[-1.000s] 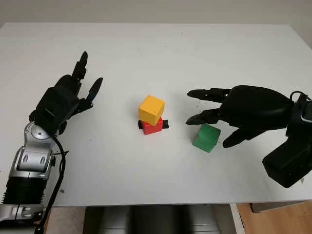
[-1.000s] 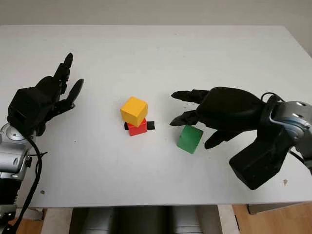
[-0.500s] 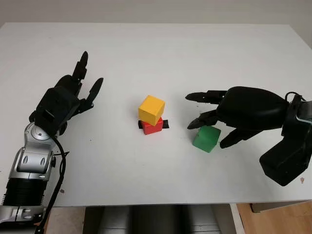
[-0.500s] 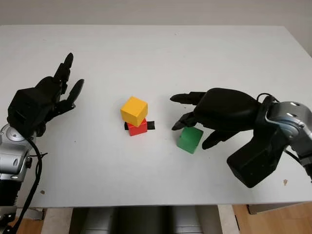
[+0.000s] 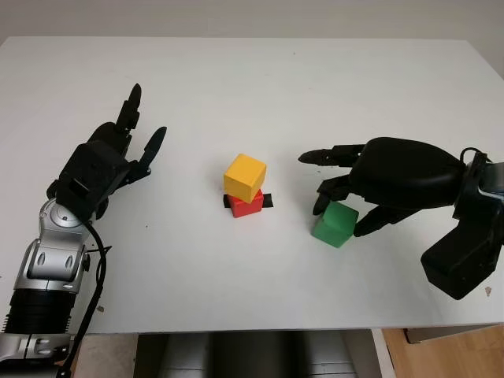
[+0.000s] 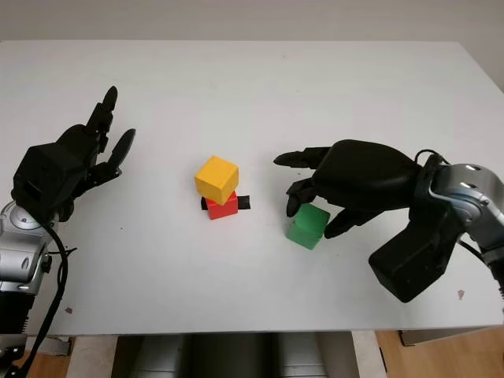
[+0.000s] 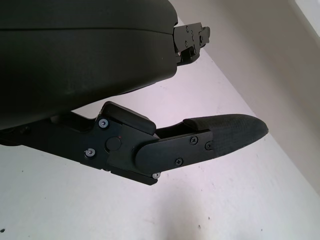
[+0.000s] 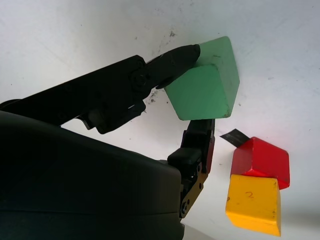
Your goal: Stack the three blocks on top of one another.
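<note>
A yellow block sits on a red block at the table's middle, its corners turned a little off the red one. To their right a green block stands on the table. My right hand is over it, one finger at its left top edge and the thumb at its right side. In the right wrist view the fingers press two opposite sides of the green block. My left hand is open at the left, above the table, far from the blocks.
The white table is bare around the blocks. A short black strip lies under the red block. The table's front edge runs near the bottom of the eye views, with my left forearm over it.
My right hand's fingers have curled in and come down on the green block, which they only hovered over before. The left hand and the two-block stack have not moved.
</note>
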Robot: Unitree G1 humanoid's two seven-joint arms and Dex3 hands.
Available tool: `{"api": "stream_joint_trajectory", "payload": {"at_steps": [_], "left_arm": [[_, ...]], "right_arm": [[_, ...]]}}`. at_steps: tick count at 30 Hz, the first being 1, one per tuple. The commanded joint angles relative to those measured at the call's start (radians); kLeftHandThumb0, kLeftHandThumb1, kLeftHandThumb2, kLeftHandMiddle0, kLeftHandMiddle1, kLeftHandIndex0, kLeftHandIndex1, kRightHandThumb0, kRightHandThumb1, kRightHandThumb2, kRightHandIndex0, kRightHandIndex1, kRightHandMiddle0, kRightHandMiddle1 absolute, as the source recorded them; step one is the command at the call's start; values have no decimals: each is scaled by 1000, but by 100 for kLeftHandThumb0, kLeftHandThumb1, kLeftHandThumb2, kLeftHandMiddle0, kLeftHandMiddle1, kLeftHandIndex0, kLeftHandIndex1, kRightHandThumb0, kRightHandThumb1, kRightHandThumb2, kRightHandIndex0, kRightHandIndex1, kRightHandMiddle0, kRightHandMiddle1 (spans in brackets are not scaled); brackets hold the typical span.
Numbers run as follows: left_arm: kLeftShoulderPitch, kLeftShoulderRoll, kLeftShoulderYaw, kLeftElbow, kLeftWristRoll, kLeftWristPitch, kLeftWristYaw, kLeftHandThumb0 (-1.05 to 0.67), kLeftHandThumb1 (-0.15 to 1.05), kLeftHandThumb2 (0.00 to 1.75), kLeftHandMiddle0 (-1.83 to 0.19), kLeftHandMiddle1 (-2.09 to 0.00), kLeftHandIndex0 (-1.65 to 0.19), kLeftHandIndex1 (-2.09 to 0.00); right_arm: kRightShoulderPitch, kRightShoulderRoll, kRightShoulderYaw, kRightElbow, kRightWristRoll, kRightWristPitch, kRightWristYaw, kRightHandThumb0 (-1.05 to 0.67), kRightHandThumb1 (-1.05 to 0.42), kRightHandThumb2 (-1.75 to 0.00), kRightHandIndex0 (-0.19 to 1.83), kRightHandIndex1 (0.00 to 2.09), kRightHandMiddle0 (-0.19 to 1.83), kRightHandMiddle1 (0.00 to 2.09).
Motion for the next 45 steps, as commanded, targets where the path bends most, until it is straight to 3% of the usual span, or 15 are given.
{"api": "stream_joint_trajectory", "payload": {"at_steps": [1, 9, 16, 31, 38, 45], "left_arm": [[5, -5, 5, 0, -6, -9, 3, -84, 105, 66, 19, -1, 19, -3], [2, -3, 2, -2, -16, -2, 0, -84, 105, 65, 19, 0, 19, -1], [3, -3, 2, -1, -11, -2, 3, -83, 105, 66, 19, 0, 19, -1], [5, 0, 6, 2, -24, -7, -5, -83, 105, 65, 19, 0, 19, 0], [1, -4, 3, 8, -15, -13, 1, -83, 105, 65, 19, 0, 19, 0], [1, -11, 7, 13, -26, -17, 2, -84, 105, 64, 19, 0, 19, -1]], "right_arm": [[-13, 6, 10, 10, -3, -14, -7, -43, -90, -5, 26, 6, 52, 109], [-7, 20, 19, 43, 4, -33, -20, -43, -88, -5, 30, 8, 55, 123], [1, 38, 17, 22, 76, 40, 36, -42, -91, -6, 31, 7, 51, 129], [-128, 98, -81, -44, 393, 450, 213, -38, -91, -5, 33, 7, 43, 140], [-295, 114, -92, -35, 428, 679, 310, -37, -86, -5, 38, 8, 55, 128], [-414, 168, -75, 22, 437, 785, 373, -40, -85, -5, 38, 7, 59, 132]]}}
